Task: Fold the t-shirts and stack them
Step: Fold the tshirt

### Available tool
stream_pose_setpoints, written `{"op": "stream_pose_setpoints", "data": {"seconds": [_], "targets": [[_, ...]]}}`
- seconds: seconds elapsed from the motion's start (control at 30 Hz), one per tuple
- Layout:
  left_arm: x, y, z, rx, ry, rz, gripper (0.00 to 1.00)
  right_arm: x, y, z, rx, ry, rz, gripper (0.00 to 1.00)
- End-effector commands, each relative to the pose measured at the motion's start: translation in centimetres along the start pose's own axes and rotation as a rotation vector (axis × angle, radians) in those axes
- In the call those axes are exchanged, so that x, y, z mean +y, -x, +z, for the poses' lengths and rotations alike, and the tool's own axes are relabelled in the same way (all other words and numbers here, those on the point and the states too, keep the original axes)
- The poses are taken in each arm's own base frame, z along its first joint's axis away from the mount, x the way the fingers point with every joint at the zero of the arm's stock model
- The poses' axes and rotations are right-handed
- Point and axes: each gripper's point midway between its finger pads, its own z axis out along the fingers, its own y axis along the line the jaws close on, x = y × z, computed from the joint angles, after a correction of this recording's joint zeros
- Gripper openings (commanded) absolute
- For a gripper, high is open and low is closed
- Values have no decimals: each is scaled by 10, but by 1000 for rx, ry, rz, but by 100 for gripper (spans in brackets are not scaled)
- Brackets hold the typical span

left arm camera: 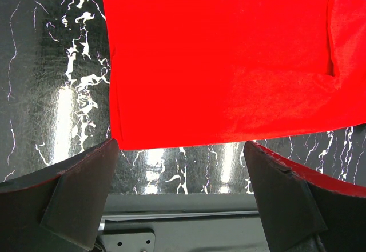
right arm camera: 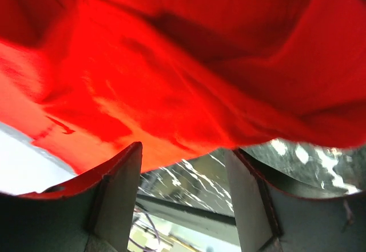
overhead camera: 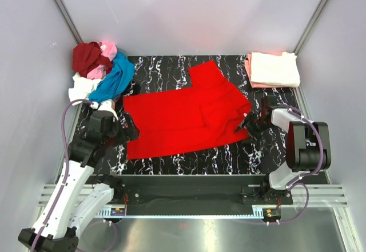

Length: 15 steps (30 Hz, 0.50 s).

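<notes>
Item: red shirt (overhead camera: 189, 115), spread flat in the middle of the table (overhead camera: 166, 72), its right part folded over onto itself. At the shirt's near-left corner, the left gripper (overhead camera: 130, 132); only the left wrist view shows its fingers (left arm camera: 80, 189) spread wide, the shirt's hem just beyond them and bare table between. At the shirt's right edge, the right gripper (overhead camera: 245, 127); the right wrist view shows its fingers (right arm camera: 117, 195) apart, with rumpled cloth just past the tips and nothing pinched. Top view only: a heap (overhead camera: 100, 69) of dark red, pink, blue and white shirts to the far left of the red shirt; a folded stack (overhead camera: 274, 69), cream on salmon, to its far right.
</notes>
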Motion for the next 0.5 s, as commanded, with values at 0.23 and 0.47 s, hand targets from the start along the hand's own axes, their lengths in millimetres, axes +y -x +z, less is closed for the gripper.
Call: {"op": "stream_pose_setpoints", "data": {"seconds": [0.23, 0.47], "targets": [[-4, 12, -2, -57, -15, -10, 99, -60, 0, -5, -55, 27, 243, 66], [-3, 13, -2, -60, -10, -12, 99, -65, -2, -17, -101, 79, 358, 69]]}}
